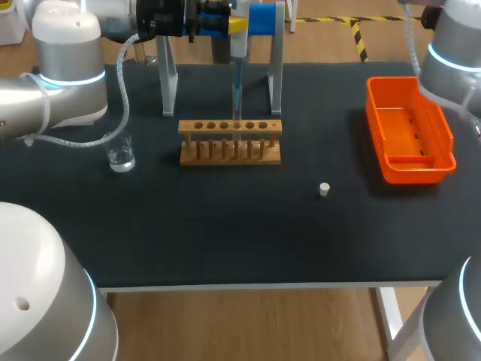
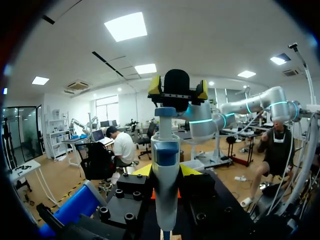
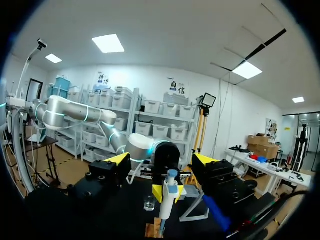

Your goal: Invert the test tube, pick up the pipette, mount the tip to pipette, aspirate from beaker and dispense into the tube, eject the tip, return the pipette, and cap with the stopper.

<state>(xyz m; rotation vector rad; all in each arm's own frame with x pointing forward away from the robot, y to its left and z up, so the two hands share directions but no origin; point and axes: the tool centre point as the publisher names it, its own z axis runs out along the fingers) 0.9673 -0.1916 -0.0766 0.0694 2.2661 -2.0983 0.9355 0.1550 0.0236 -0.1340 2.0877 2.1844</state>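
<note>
My left gripper (image 1: 224, 22) is shut on the blue and white pipette (image 1: 237, 47) at the back of the table. The pipette hangs upright, and its clear tip (image 1: 237, 101) reaches down to a middle hole of the wooden tube rack (image 1: 230, 141). The tube there is hard to make out. In the left wrist view the pipette (image 2: 165, 165) stands between my yellow fingertips. My right gripper (image 2: 178, 89) hovers well to the right of the pipette. In the right wrist view my right gripper (image 3: 162, 160) is open, with the pipette (image 3: 169, 194) ahead of it. The beaker (image 1: 120, 155) stands left of the rack. The white stopper (image 1: 324, 189) lies to the right.
An orange bin (image 1: 409, 154) sits at the right side of the table. The pipette stand (image 1: 168, 79) with its blue holder (image 1: 263, 19) rises behind the rack. My left arm's cable (image 1: 113, 113) loops down near the beaker.
</note>
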